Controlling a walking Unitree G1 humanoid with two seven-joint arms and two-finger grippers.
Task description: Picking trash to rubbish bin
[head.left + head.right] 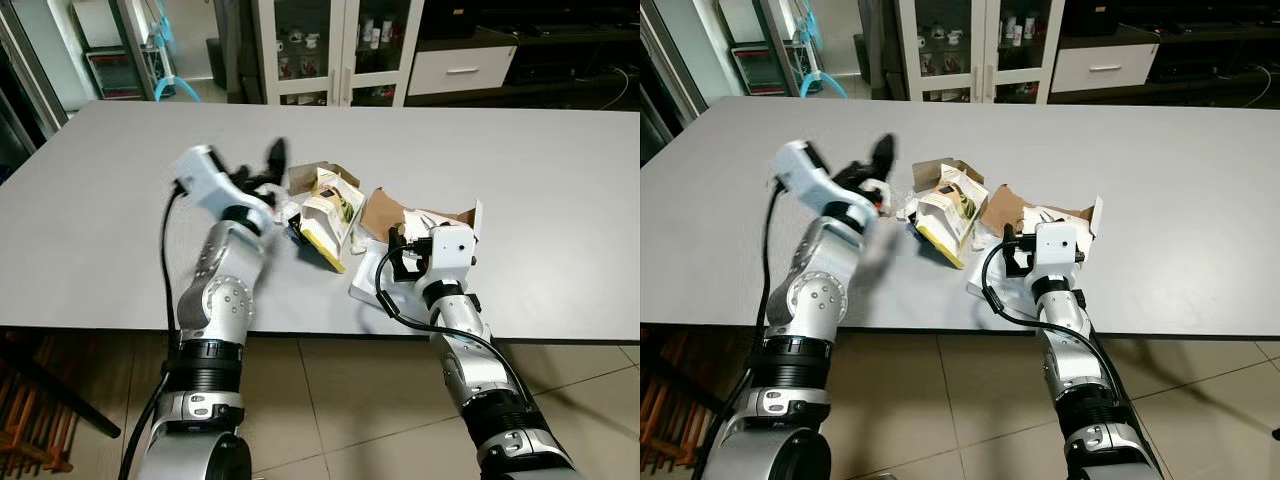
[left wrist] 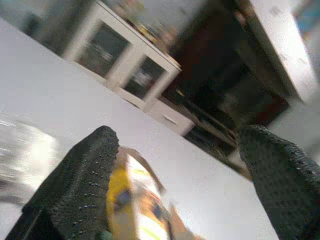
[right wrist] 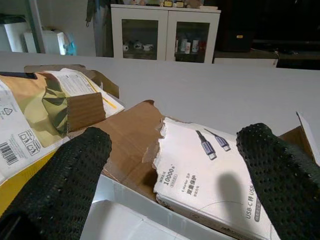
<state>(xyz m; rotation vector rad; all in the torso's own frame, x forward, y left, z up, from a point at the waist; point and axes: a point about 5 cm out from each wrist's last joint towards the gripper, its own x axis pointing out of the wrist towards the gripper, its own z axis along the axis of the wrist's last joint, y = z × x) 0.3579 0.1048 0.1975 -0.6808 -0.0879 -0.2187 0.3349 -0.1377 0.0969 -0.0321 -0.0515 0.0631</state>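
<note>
While the trash sits in a loose heap at the centre of the left eye frame, near the lower edge of the grey table (image 1: 560,170), both grippers flank it with nothing held. The heap is a yellow-and-white box (image 1: 333,222) at centre, torn brown cardboard (image 1: 383,212) just right of it, and a white torn carton (image 3: 220,170) printed with cables, lying on that cardboard.

The left gripper (image 1: 262,170) sits centre-left in the frame, raised above the table just left of the box, fingers spread and blurred. In its wrist view the box (image 2: 132,200) shows between the two pads, low in the picture.

The right gripper (image 3: 175,175) is at lower centre-right, low at the table edge, fingers wide apart, with the carton lying straight ahead between them.

To do this well, I would take one piece per gripper. The box looks crumpled and light, so the left fingers should drop around its upper fold before closing. The carton lies flat; the right fingers probably need to catch its torn edge, or it will slide. No bin is visible.
</note>
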